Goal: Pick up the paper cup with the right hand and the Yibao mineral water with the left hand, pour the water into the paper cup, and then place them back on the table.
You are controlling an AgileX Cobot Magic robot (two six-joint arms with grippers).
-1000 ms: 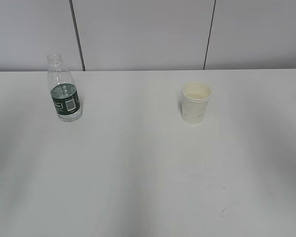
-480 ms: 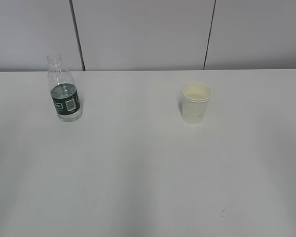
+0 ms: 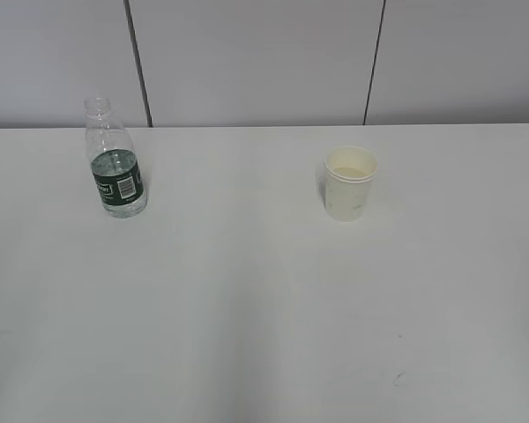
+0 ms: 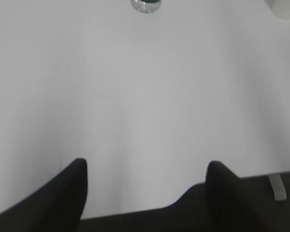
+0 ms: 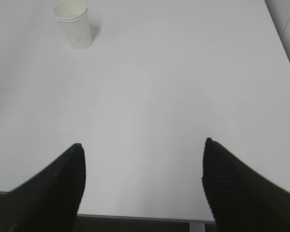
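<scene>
Cup: we see the paper cup (image 3: pixel 350 183) upright on the table (image 3: pixel 264 308), far ahead and left of our right hand (image 5: pixel 142 183).
Bottle: upright at far left (image 3: pixel 115 160), well ahead of our left hand (image 4: pixel 147 188).
Claws: both wide open, holding nothing.
Room: bare tabletop between; right edge near.

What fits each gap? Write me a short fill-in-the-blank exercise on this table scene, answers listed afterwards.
1. The Yibao mineral water stands upright with no ____ on its neck.
2. In the exterior view, the paper cup stands to the ____ of the bottle.
3. The right hand has its jaws ____, holding nothing.
4. The bottle's label band is dark ____.

Answers: cap; right; open; green
</scene>
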